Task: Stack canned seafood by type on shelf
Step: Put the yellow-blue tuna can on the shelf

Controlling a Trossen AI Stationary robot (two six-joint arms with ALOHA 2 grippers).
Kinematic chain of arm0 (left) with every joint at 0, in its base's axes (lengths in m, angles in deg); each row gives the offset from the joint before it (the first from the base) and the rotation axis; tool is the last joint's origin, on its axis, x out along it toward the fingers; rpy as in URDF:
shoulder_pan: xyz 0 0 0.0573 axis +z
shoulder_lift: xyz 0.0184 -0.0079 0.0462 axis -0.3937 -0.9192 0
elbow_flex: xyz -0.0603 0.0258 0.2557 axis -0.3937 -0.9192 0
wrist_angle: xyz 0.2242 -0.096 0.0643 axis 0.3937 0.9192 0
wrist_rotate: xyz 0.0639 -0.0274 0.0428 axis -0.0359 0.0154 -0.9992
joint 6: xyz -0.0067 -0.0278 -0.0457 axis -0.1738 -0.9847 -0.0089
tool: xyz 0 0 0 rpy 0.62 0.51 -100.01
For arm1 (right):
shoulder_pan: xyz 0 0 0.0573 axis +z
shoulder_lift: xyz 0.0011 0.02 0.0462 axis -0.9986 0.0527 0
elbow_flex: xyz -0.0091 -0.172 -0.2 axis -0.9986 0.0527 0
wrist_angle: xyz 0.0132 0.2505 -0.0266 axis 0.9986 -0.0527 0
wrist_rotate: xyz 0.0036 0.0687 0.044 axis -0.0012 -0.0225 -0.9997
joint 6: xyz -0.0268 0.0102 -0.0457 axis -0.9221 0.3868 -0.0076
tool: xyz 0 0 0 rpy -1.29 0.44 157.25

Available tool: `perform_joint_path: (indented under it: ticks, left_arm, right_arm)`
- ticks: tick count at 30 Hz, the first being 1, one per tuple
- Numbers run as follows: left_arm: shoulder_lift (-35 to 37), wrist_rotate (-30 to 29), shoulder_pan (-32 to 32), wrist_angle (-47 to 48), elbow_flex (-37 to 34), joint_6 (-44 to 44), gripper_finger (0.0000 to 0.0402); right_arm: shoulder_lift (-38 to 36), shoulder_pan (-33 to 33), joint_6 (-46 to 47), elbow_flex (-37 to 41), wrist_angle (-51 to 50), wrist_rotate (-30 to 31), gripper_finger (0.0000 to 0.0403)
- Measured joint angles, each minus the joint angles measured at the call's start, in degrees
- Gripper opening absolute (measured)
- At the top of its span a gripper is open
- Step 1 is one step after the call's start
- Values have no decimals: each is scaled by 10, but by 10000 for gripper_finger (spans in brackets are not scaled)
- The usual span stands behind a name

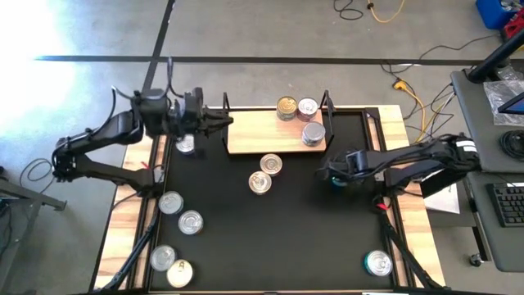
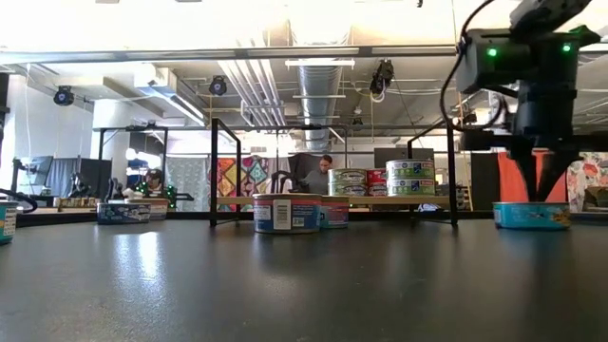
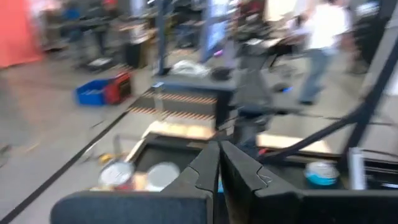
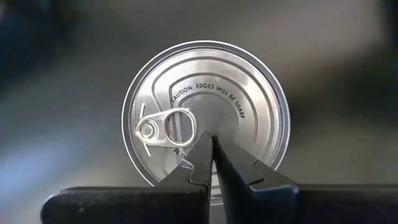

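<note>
Right gripper (image 4: 211, 138) pinched shut, empty, poised over silver tin (image 4: 206, 118) at shelf's (image 1: 275, 138) four o'clock, probably aligning; left gripper (image 1: 219, 123) closed, waiting at shelf's nine o'clock.

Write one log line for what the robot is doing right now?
right gripper: shut, above silver tin, not holding | left gripper: shut, by shelf end | shelf: three tins

Three tins (image 1: 297, 110) sit on the shelf's (image 1: 254, 135) right end, two tins (image 1: 265, 173) just before it
</note>
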Motion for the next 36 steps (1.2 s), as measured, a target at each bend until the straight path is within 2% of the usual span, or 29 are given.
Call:
perform_joint_path:
  ticks: [5, 9, 14, 18, 22, 27, 30, 33, 36]
  left_arm:
    - [-6, -111, -106, 8, -2, -29, 0]
    - [-19, -195, -175, 17, -2, -88, 0]
    - [-30, -305, -233, 67, -2, -158, 0]
    - [-46, -308, -280, 51, -2, -181, 0]
    - [-69, -308, -313, -6, -2, -182, 0]
    - [-98, -307, -328, -71, -2, -129, 0]
    - [-106, -296, -330, -75, -2, -108, 0]
    - [-102, -250, -337, -59, -2, -105, 0]
    - [-92, -224, -368, -16, -2, -111, 0]
  right_arm:
    - [48, 50, -37, -45, 8, -6, 13]
    - [93, 108, 15, -83, 25, -1, 13]
    - [155, 186, 45, -125, 123, 11, 13]
    - [213, 232, 40, -183, 124, 26, 13]
    - [267, 267, 6, -257, 115, 73, 13]
    - [323, 277, -76, -367, 118, 79, 13]
    - [332, 277, -99, -424, 106, 92, 13]
    - [313, 274, -133, -468, 93, 143, 13]
    - [283, 266, -224, -494, 87, 186, 13]
